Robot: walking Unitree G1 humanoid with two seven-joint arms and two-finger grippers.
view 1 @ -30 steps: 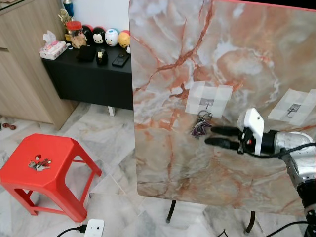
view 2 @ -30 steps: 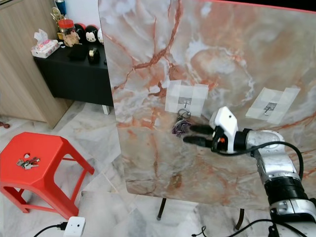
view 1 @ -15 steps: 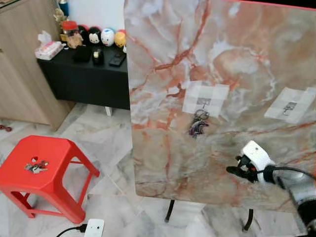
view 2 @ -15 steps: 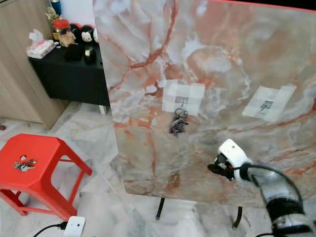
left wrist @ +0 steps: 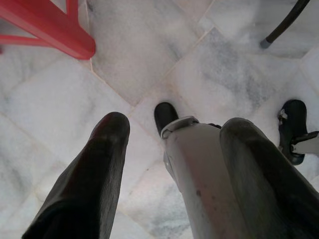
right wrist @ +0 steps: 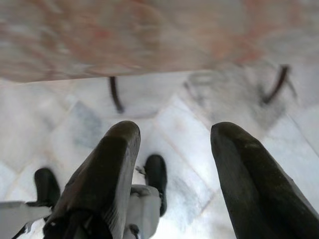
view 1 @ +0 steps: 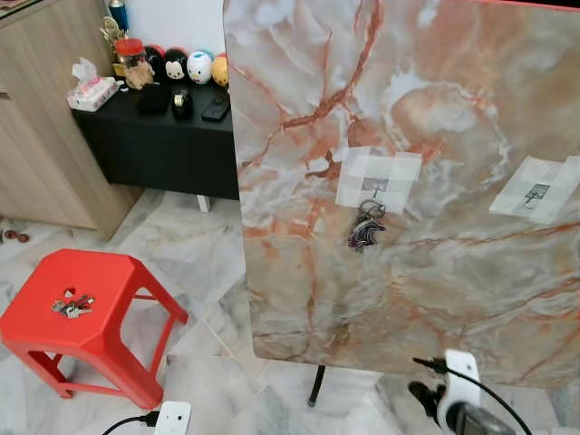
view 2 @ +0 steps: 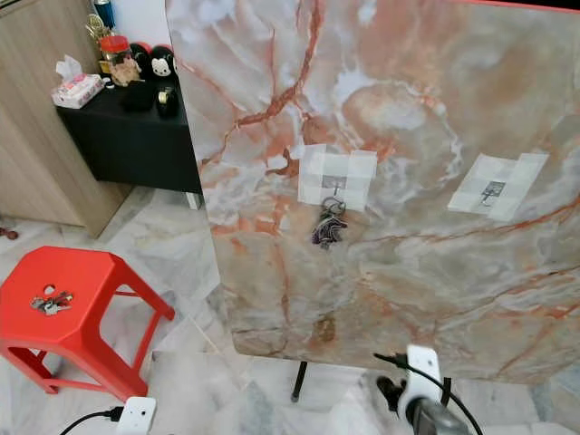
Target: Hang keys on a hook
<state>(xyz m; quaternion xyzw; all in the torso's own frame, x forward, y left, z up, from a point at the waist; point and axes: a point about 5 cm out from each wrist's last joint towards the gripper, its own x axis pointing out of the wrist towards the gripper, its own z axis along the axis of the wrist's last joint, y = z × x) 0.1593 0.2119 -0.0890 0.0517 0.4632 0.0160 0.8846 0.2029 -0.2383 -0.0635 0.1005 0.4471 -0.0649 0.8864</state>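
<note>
A: Where's the dark bunch of keys [view 1: 366, 231]?

B: It hangs on the small metal hook [view 1: 374, 188], which is taped w/ a white square onto the big upright slab of pink and grey marble [view 1: 435, 118]. Nothing else touches it.

A: And the grippers?

B: The right gripper [right wrist: 172, 149] is low, well above the marble floor [view 1: 208, 299], below the slab's bottom edge. Its two black fingers [right wrist: 107, 164] are spread apart w/ nothing between them. The left gripper [left wrist: 174, 144] hangs over the floor too, fingers wide apart, holding nothing.

A: Any other keys?

B: Yes, a 2nd small bunch of silver keys [view 1: 72, 305] lies on top of the red plastic stool [view 1: 100, 335], well apart from the slab.
</note>
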